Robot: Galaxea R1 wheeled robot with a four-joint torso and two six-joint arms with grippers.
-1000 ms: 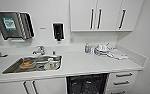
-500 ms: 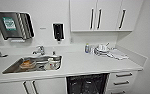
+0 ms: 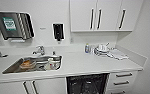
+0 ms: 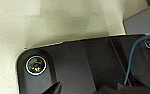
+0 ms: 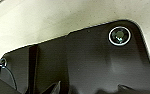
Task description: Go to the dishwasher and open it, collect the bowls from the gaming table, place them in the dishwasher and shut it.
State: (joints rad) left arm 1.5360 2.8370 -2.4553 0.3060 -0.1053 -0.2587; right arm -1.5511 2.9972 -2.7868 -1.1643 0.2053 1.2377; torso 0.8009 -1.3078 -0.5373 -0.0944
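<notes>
The dishwasher [image 3: 87, 83] sits under the white counter [image 3: 91, 65], right of the sink. In the head view its front shows as a closed dark, shiny door with reflections on it, and its lower part is cut off by the picture's edge. The bowls and the gaming table are out of view. My left gripper [image 4: 88, 90] hangs low over a pale speckled floor [image 4: 66, 20]. My right gripper [image 5: 88, 90] hangs over the same kind of floor [image 5: 53, 20].
A steel sink [image 3: 32, 65] with a tap [image 3: 40, 50] holds several dishes. Stacked dishes and a cloth [image 3: 108, 52] lie on the counter's right end. White drawers [image 3: 123, 80] stand right of the dishwasher, with wall cabinets [image 3: 103, 15] above. A towel dispenser [image 3: 14, 25] and a soap dispenser [image 3: 58, 31] hang on the wall.
</notes>
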